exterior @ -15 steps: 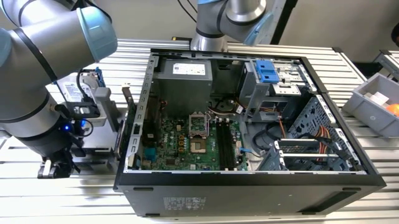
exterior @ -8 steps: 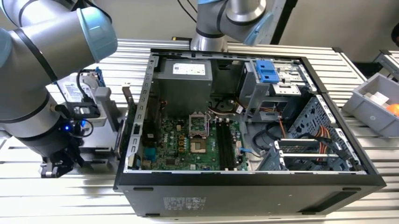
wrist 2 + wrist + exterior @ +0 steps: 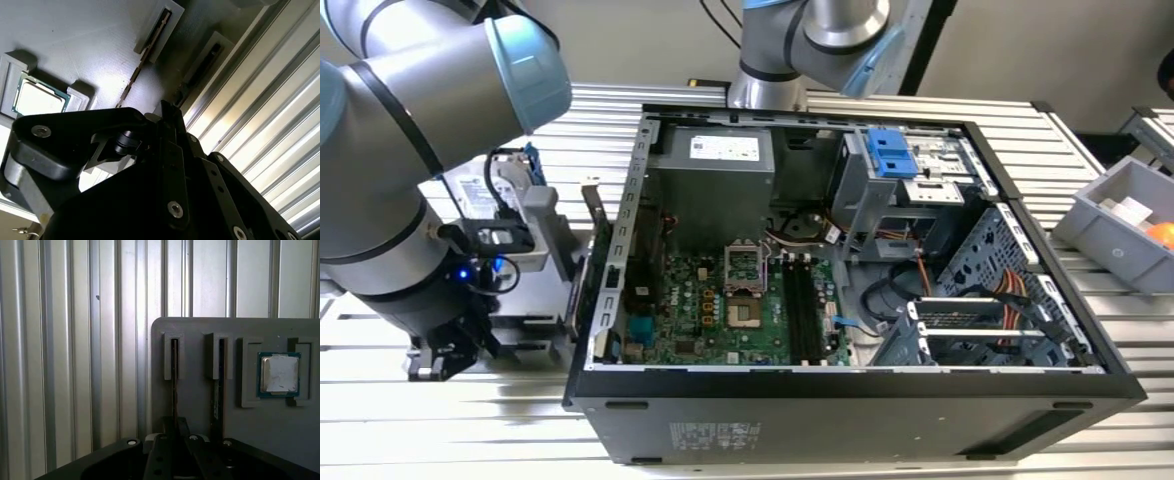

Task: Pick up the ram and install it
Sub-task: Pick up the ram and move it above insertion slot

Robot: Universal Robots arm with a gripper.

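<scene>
Two ram sticks stand on edge in the slots of a grey holder tray (image 3: 200, 412). One ram (image 3: 174, 385) runs straight into my gripper (image 3: 175, 426), which sits over its near end; the other ram (image 3: 217, 385) stands one slot over. In the second wrist view the same sticks are the ram (image 3: 150, 42) in line with my gripper (image 3: 170, 117) and its neighbour (image 3: 202, 65). In the exterior view my gripper (image 3: 447, 352) hangs low at the exterior view's left, outside the open computer case (image 3: 854, 385). The black memory slots (image 3: 801, 310) lie on the motherboard.
A processor chip (image 3: 279, 374) rests in a pocket of the tray beside the sticks. A ribbed metal table (image 3: 60, 350) lies under everything. A silver drive (image 3: 487, 190) stands behind my arm. A grey bin (image 3: 1121, 235) sits at the exterior view's right.
</scene>
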